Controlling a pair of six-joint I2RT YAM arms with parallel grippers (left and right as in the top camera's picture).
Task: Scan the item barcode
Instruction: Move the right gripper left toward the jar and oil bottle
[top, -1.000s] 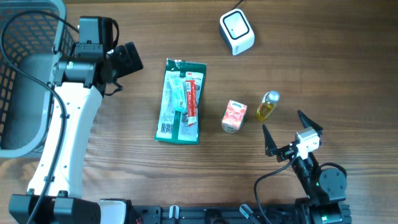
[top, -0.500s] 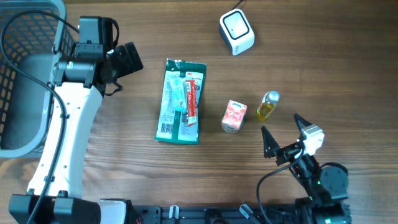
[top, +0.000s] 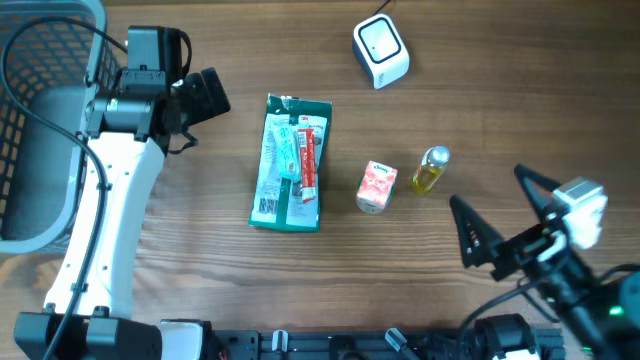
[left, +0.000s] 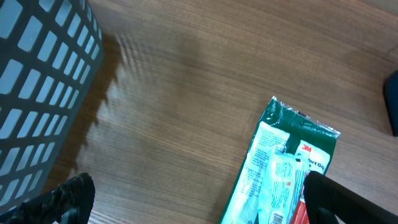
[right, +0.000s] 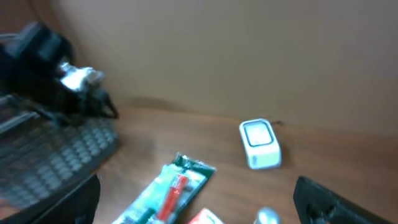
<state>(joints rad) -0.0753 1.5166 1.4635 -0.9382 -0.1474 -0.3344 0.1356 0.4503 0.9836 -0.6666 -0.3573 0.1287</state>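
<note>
Near the right gripper (top: 485, 184), overhead: jaws are standing wide apart and gripping nothing; small bottle (top: 431, 170) is sitting just ahead of the fingertips, pink carton (top: 377, 187) just beyond it to the left.
Left gripper (top: 215, 95), overhead: is hanging spread and empty; green pack (top: 290, 163) is lying flat near it, just past its fingertips; basket (top: 20, 120) is sitting behind it.
Scanner (top: 381, 52), overhead: is standing well ahead of the right gripper, well apart from all three items.
Item meant: cannot tell which; bottle and carton are lying closest to the right gripper.
Left wrist view: fingers are showing spread at both lower corners; green pack (left: 280, 168) is lying by the right finger, basket wall (left: 37, 93) to the left.
Right wrist view: blurred; fingers are showing spread; scanner (right: 260, 144) ahead, green pack (right: 174, 186) between the fingers and lower down; bottle cap and carton are peeking in at the bottom edge.
Handling, bottle: looking light, smooth and rounded, likely slippery, may roll; pinching across the body is looking safest.
Handling, carton: looking light, thin-walled, crushable; taking it across the narrow sides.
Handling, pack: looking flat and floppy; taking it by an edge.
Barcodes: too small to tell.
</note>
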